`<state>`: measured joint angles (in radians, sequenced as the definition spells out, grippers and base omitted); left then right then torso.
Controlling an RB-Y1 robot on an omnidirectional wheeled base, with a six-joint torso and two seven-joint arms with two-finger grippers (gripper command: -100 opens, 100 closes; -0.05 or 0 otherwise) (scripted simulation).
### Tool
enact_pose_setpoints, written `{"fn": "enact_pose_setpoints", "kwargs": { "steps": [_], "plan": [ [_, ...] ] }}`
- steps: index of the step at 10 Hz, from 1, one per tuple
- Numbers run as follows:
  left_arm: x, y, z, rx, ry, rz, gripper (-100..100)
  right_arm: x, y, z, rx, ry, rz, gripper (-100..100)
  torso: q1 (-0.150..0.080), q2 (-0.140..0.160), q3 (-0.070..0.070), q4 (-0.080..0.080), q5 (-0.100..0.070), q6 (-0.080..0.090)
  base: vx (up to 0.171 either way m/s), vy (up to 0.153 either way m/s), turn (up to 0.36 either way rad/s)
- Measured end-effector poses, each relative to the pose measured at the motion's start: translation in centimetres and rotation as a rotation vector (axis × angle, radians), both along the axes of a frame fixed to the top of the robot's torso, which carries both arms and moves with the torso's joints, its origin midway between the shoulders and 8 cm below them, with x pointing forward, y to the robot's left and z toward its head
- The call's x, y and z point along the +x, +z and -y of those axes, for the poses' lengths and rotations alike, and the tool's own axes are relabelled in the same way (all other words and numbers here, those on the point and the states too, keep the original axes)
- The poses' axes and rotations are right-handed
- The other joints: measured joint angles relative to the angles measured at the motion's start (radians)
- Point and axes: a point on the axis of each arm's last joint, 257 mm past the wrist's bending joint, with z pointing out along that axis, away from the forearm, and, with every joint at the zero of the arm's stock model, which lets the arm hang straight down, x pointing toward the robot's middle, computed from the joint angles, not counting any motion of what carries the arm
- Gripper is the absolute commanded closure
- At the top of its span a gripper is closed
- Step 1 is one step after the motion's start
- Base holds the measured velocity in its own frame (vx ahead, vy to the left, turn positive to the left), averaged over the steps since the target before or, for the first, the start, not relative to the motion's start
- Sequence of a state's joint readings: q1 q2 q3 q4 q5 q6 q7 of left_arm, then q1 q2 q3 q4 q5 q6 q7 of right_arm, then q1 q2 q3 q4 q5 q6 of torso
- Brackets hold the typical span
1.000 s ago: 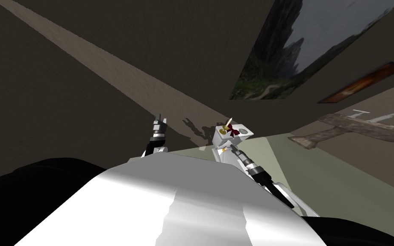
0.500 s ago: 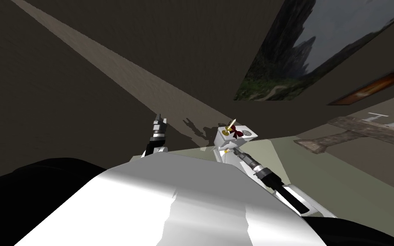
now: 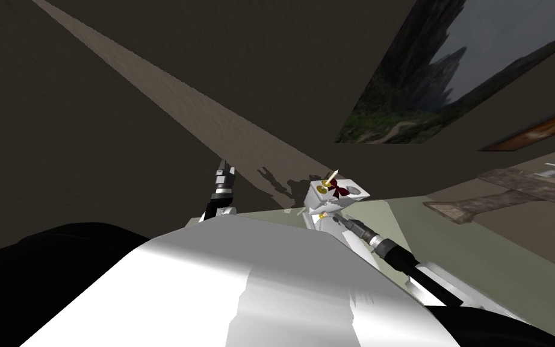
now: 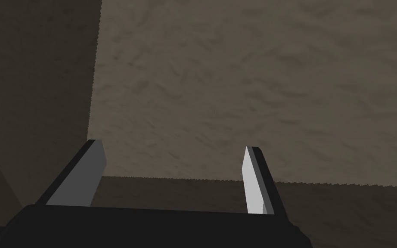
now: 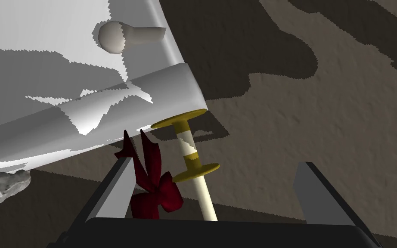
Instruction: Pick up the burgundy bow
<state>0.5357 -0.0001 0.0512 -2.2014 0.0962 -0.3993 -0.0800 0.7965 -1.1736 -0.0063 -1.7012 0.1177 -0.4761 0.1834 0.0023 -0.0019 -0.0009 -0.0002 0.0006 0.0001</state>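
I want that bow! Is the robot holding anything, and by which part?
Nothing. The right hand is open near the burgundy bow; the left hand is open, empty.

In the right wrist view, the dark body of the right gripper (image 5: 215,164) hides the near end of the burgundy bow (image 5: 152,189) and of the cream stick with two yellow discs (image 5: 192,159) just beside it. One finger (image 5: 118,189) overlaps the bow's side, so I cannot tell whether they touch. The white cabinet (image 5: 42,86) beyond them is cut off by the picture's edge, as is a rough grey lump (image 5: 1,187) at its side that I cannot identify. In the head view, the landscape painting (image 3: 415,78) on the far right wall runs out past the top edge.
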Motion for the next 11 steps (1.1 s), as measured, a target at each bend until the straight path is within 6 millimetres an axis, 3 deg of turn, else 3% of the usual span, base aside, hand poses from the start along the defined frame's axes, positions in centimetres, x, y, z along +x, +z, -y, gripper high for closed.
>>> {"fn": "enact_pose_setpoints", "kwargs": {
  "steps": [11],
  "plan": [
    [0.0,0.0,0.0,0.0,0.0,0.0,0,-0.9,1.4,9.1,-0.365,0.156,-0.149,-100,-0.001,-0.001,-0.001,0.0,-0.001,0.0,0.039,0.028,0.036]
  ]
}}
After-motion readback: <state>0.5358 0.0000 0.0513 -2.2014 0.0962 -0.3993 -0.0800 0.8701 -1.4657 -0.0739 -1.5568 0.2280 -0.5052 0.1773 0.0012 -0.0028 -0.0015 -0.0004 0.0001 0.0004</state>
